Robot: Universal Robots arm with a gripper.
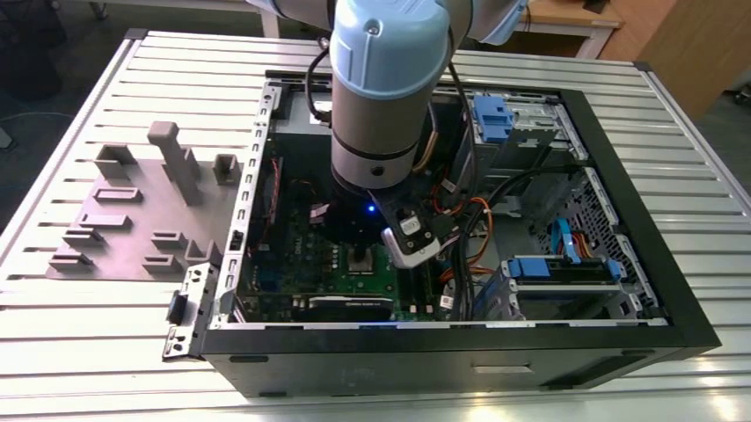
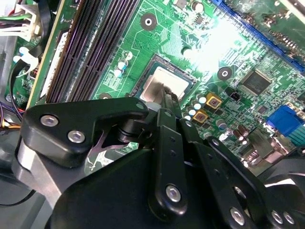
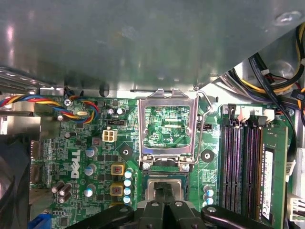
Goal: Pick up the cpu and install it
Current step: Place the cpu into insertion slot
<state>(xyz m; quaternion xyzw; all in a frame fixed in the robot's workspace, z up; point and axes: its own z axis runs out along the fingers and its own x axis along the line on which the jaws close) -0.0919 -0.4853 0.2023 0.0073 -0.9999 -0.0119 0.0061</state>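
Observation:
The cpu (image 2: 164,85), a flat square chip with a dull silver top, lies in the socket on the green motherboard (image 2: 143,43). My gripper (image 2: 167,98) stands right over it with its black fingertips drawn together and resting at the chip's near edge. In the first wrist view the gripper (image 3: 164,192) is over the socket, where a strip of the cpu (image 3: 150,187) shows beside the fingers. The socket's silver frame (image 3: 167,95) is swung up and open behind it. In the exterior view the arm's wrist (image 1: 375,149) reaches down into the open computer case (image 1: 634,255).
Memory slots (image 3: 243,162) run beside the socket, and a bundle of coloured wires (image 3: 76,107) lies on the other side. Black and orange cables (image 1: 493,211) and blue drive bays (image 1: 493,114) crowd the case. Grey plastic blocks (image 1: 141,211) stand on the slatted table, at the exterior view's left.

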